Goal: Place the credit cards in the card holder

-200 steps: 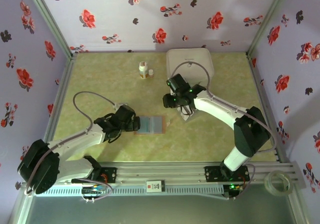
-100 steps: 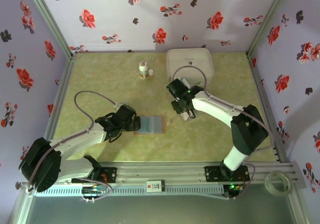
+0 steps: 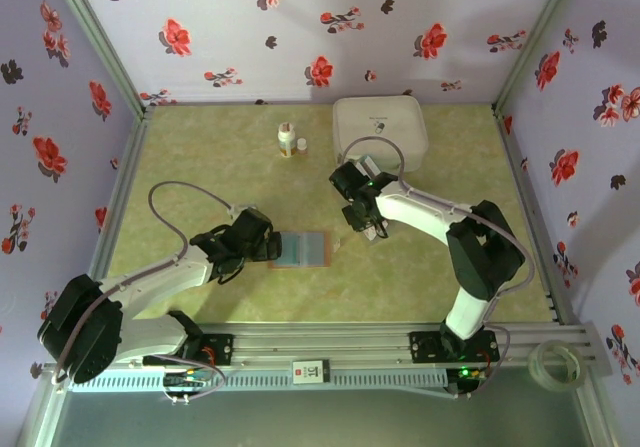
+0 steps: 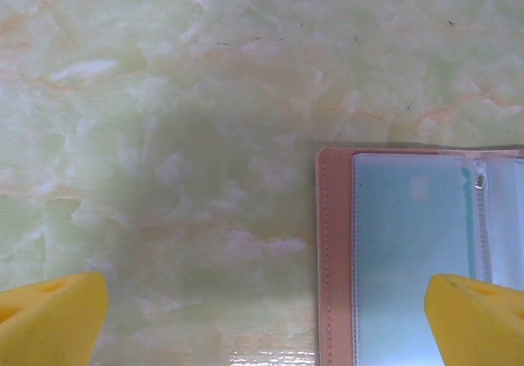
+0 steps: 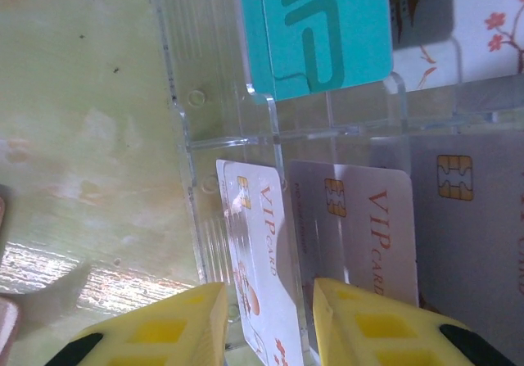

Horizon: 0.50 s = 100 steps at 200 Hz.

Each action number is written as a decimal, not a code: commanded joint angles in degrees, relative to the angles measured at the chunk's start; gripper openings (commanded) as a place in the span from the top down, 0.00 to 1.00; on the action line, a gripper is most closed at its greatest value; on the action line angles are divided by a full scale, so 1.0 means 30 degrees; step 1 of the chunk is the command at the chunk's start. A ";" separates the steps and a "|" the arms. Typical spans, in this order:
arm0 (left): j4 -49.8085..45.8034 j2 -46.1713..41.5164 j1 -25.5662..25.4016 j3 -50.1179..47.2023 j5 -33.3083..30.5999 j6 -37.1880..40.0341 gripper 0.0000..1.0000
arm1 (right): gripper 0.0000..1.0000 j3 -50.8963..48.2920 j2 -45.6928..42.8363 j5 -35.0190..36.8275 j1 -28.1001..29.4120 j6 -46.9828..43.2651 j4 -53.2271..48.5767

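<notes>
The right pincer is down at the clear rack where the cards stand. Its yellow fingers sit close on either side of one white card. They are not squeezing it yet. That card's long side runs straight toward the pincer, with a teal card in the slot beyond and another white card just beside it. The card holder lies flat and open on the surface, off to the left of the rack and nearer the arm bases, its long side running left to right. The left pincer hovers at the holder's left edge with its fingers spread wide. The card would therefore have to come up out of the rack and travel leftward to the open sleeves.
</notes>
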 commanded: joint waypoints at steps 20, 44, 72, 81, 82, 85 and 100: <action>0.0303 0.0021 0.0034 -0.0198 0.0075 0.0028 0.00 | 0.69 -0.0322 0.0306 -0.0366 -0.0001 -0.0137 0.0117; 0.0355 0.0028 0.0045 -0.0202 0.0091 0.0004 0.00 | 0.75 -0.0374 0.0137 -0.0562 -0.0012 -0.0104 0.0153; 0.0429 0.0087 0.0027 -0.0198 0.0068 0.0001 0.00 | 0.82 -0.0366 -0.0002 -0.0657 -0.0012 -0.0077 0.0179; 0.0447 0.0115 0.0019 -0.0220 0.0084 0.0013 0.00 | 0.84 -0.0368 0.0004 -0.0642 -0.0012 -0.0119 0.0182; 0.0456 0.0113 0.0018 -0.0209 0.0086 0.0013 0.00 | 0.84 -0.0370 0.0007 -0.0635 -0.0012 -0.0127 0.0182; 0.0450 0.0132 0.0042 -0.0200 0.0069 0.0014 0.00 | 0.84 -0.0373 -0.0001 -0.0655 -0.0012 -0.0109 0.0182; 0.0450 0.0128 0.0045 -0.0198 0.0084 -0.0015 0.00 | 0.86 -0.0366 0.0048 -0.0650 -0.0013 -0.0161 0.0182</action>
